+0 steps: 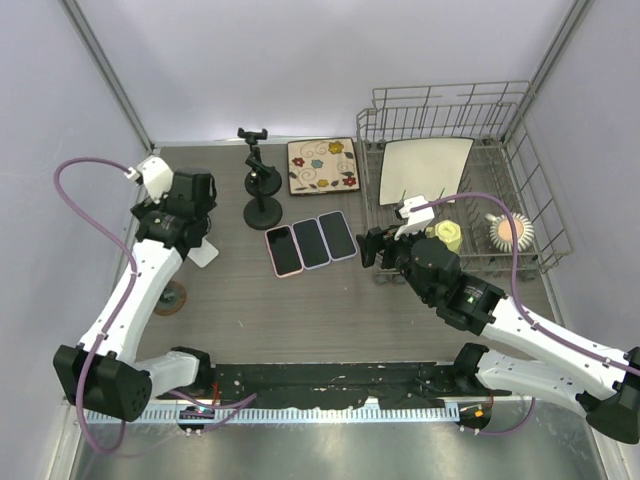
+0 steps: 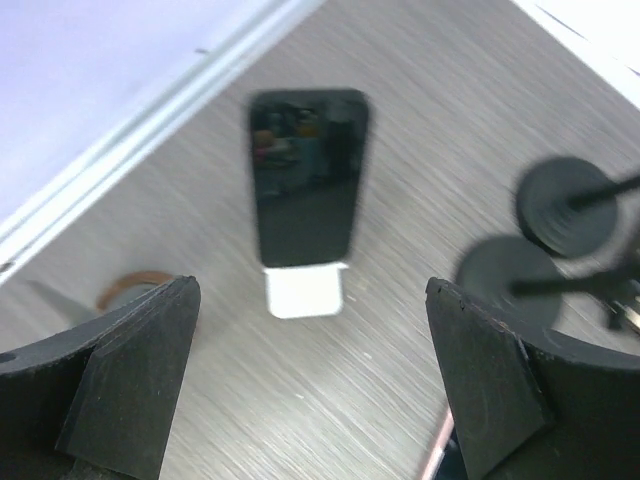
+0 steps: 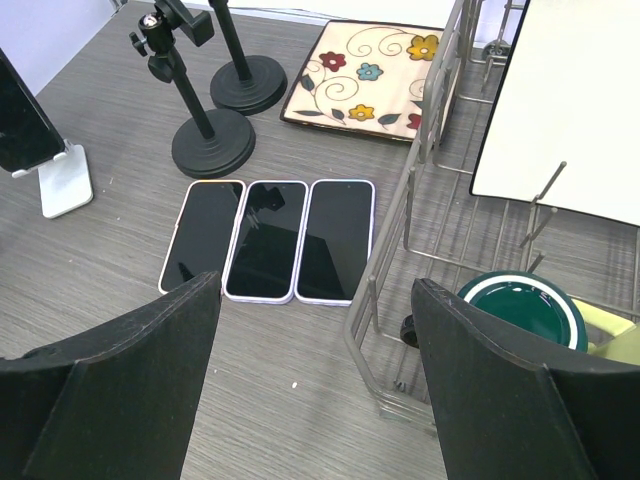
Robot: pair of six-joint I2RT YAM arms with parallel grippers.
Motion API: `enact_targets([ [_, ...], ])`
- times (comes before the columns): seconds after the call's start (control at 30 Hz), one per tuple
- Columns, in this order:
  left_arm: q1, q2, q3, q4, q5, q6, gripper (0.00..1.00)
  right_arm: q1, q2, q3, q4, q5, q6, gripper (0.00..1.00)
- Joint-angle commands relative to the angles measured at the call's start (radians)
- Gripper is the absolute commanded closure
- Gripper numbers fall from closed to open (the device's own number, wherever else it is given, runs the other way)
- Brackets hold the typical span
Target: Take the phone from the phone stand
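Approach step: the left arm's black fingers [image 2: 130, 370], spread wide, face the glossy black phone [image 2: 308, 175] propped on its small white stand [image 2: 305, 290] at their twelve o'clock, so the next move probably calls for advancing and closing on its edges, the right arm's fingers [image 3: 120, 380] likewise agape.

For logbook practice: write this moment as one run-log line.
step: pre-grasp | left hand: open, facing phone | phone: on white stand | right hand: open
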Motion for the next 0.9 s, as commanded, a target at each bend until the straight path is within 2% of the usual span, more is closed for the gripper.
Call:
enact_targets([
  [0.0, 0.11, 0.016, 0.011, -0.042, -0.152, 0.033, 0.0, 0.004, -0.013, 0.034, 0.035, 0.004, -0.004, 0.18],
  [0.2, 0.192, 0.098, 0.037, 0.056, -0.107, 0.092, 0.0, 0.004, -0.026, 0.032, 0.029, 0.015, -0.012, 0.18],
  [0.47, 0.207, 0.169, 0.015, 0.278, -0.031, 0.191, 0.0, 0.002, -0.029, 0.034, 0.027, 0.029, -0.023, 0.18],
  [0.87, 0.275, 0.301, 0.046, 0.298, 0.008, 0.185, 0.0, 0.004, -0.015, 0.037, 0.029, 0.044, -0.037, 0.18],
])
